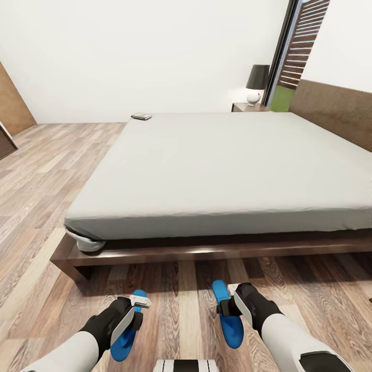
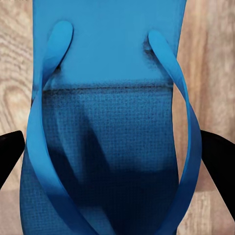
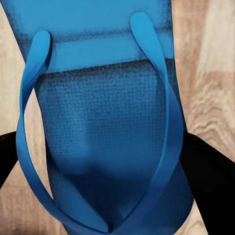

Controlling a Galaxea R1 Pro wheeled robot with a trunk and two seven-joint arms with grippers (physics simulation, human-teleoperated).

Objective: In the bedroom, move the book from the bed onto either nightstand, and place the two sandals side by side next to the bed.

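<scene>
- Head view: both sandals are held above the wood floor before the bed (image 1: 206, 170), long axes running toward its frame, well apart. The left end effector (image 1: 135, 311) holds the left sandal (image 1: 126, 336), the right end effector (image 1: 227, 305) the right sandal (image 1: 228, 312). The book (image 1: 141, 117) lies at the mattress's far corner, nearer the left arm; a nightstand (image 1: 248, 107) stands beyond.
- Left wrist view: dark fingers (image 2: 11, 152) spread apart, gripping the left sandal (image 2: 107, 127) by its straps.
- Right wrist view: fingers (image 3: 208, 169) likewise apart, straddling the right sandal (image 3: 107, 147); they already hold it.
</scene>
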